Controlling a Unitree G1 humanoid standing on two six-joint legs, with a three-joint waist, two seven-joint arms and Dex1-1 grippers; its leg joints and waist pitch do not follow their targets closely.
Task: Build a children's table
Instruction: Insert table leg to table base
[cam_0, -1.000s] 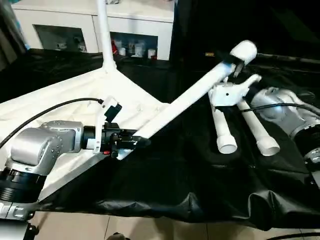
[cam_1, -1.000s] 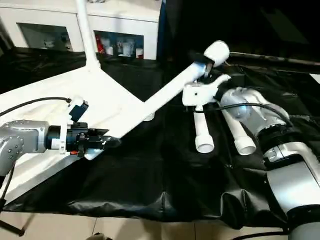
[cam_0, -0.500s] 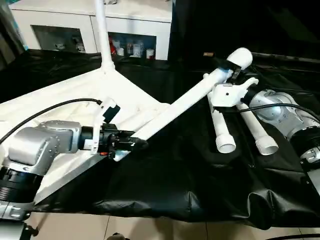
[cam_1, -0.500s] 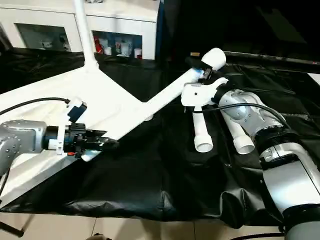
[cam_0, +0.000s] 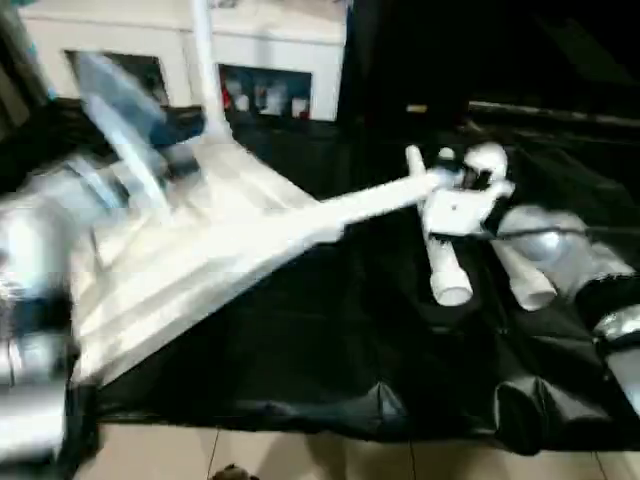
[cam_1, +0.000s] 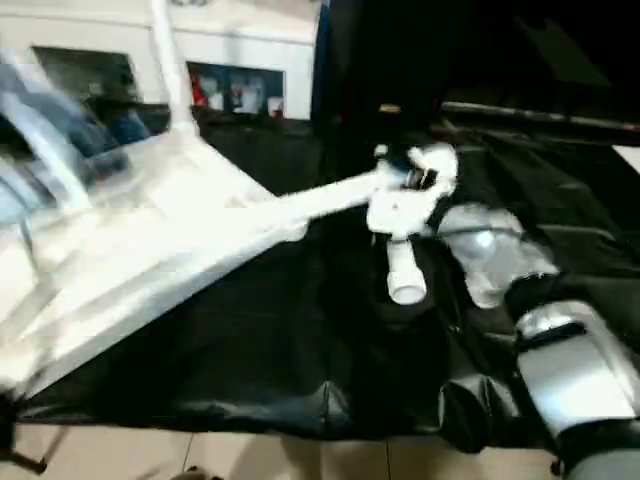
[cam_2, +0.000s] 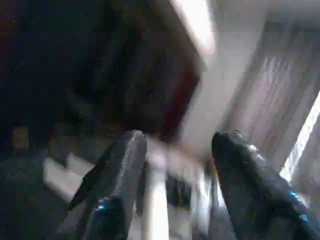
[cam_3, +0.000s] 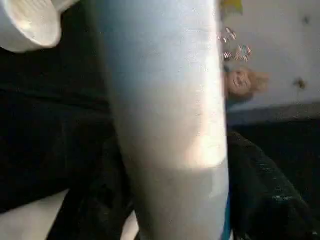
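The children's table top (cam_0: 200, 260) lies upside down on the black cloth at the left, with one white leg (cam_0: 205, 70) standing upright at its far corner. A second long leg (cam_0: 370, 200) slants from the top towards the right. My right gripper (cam_0: 470, 178) holds that leg's far end; in the right wrist view the tube (cam_3: 160, 75) sits between the dark fingers (cam_3: 257, 185). My left arm (cam_0: 60, 230) is a blur raised at the left, off the leg. In the left wrist view my left gripper (cam_2: 175, 150) stands open with nothing between its fingers (cam_2: 120, 165).
Two loose white legs (cam_0: 445, 265) (cam_0: 525, 280) lie on the black cloth (cam_0: 330, 350) under my right gripper. A white cabinet (cam_0: 270, 60) with glass-fronted compartments stands behind the table. The cloth's front edge meets a tiled floor (cam_0: 300, 455).
My left gripper has let go of the slanted leg's lower end and swung up to the left. The leg's far end has dropped lower, and my right gripper has closed around it.
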